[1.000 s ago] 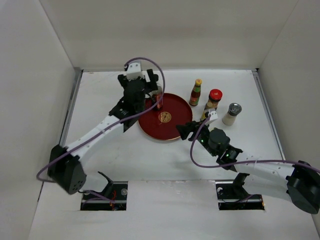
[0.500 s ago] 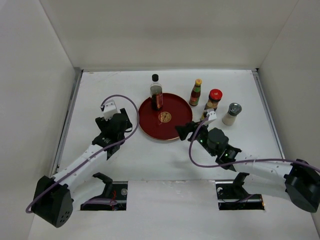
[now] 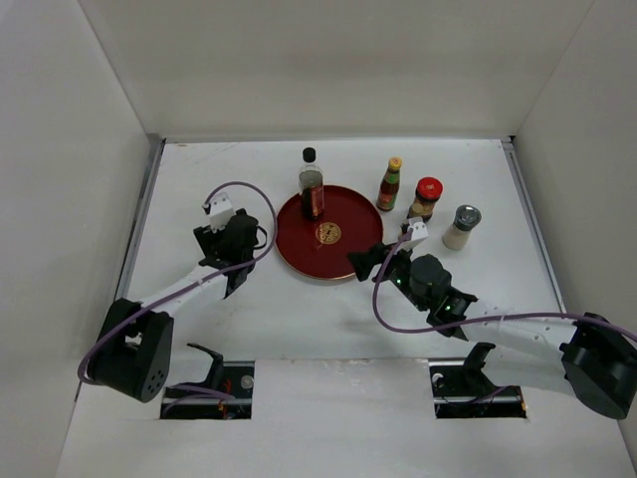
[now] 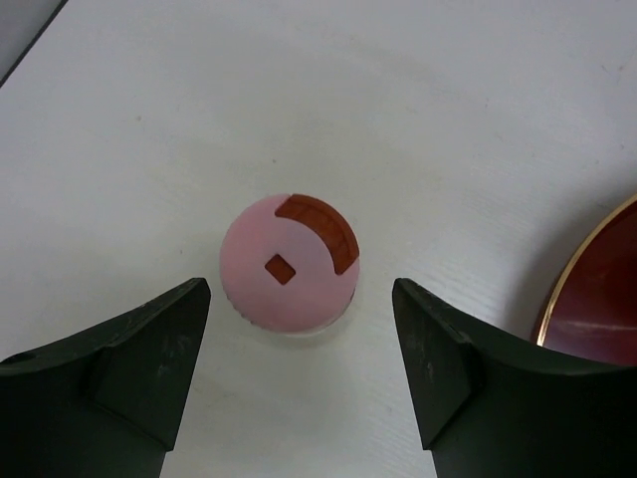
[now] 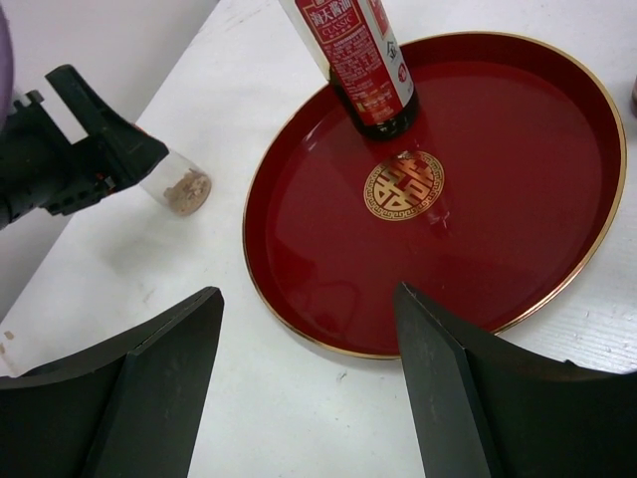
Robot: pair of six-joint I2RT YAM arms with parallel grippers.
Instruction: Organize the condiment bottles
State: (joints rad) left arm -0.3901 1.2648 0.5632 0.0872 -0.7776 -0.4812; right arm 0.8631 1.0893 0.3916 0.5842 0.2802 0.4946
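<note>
A tall black-capped bottle stands on the far part of the round red tray. Right of the tray stand a yellow-capped bottle, a red-capped jar and a silver-capped shaker. A pink-capped jar stands on the table left of the tray, its clear body showing in the right wrist view. My left gripper hangs open just above it, one finger on each side, not touching. My right gripper is open and empty over the tray's near rim.
White walls close in the table on the left, back and right. The tray's gold rim lies just right of the left gripper. Both arms' purple cables loop above the table.
My left arm let go of the black-capped bottle on the tray, swung left and came down over the pink-capped jar, its jaws narrowing. The right gripper barely moved.
</note>
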